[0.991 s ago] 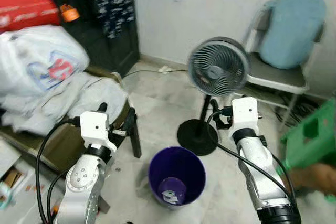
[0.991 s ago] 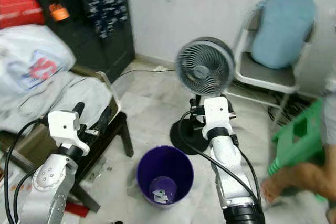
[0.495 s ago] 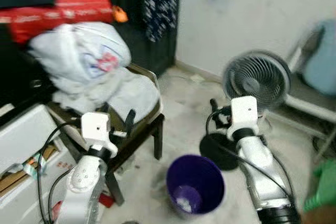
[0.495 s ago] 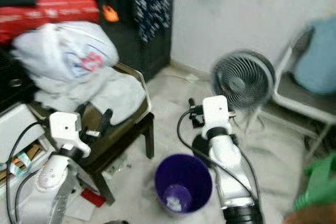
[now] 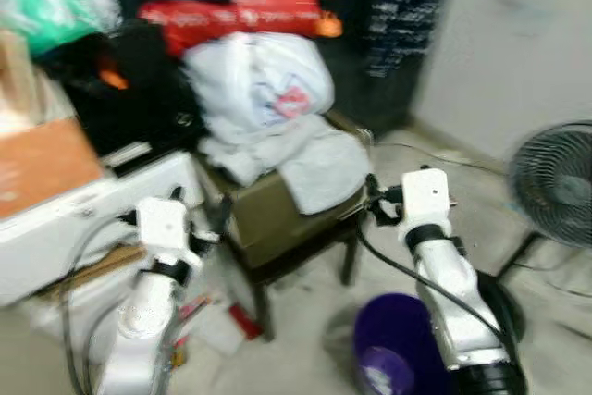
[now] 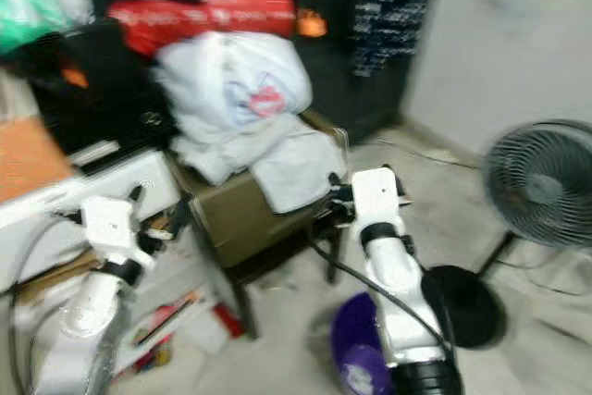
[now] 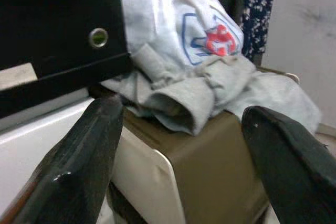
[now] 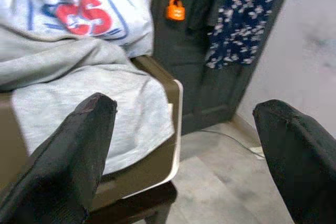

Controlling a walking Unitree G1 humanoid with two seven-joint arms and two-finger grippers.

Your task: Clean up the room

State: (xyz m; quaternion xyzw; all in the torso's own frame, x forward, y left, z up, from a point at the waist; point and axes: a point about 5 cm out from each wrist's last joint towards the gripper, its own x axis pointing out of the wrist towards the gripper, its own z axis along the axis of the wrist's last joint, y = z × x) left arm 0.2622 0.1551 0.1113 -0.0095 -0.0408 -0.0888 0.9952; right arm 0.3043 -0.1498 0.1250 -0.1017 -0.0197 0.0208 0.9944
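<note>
I see crumpled grey cloth (image 7: 189,98) draped on the olive chair (image 5: 277,219). Left gripper (image 7: 184,145) and right gripper (image 8: 184,150) both spread wide, empty, facing it. Round purple bin (image 5: 388,358) on floor.

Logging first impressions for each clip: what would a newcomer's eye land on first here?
Most likely the heap of clothes on the brown chair ahead: a white bag with a red and blue logo, grey garments spilling down, a red bundle on top. Next, the purple bin on the floor by the right arm, and the standing fan further right. Both end effectors, left and right, are open toward the chair.
</note>
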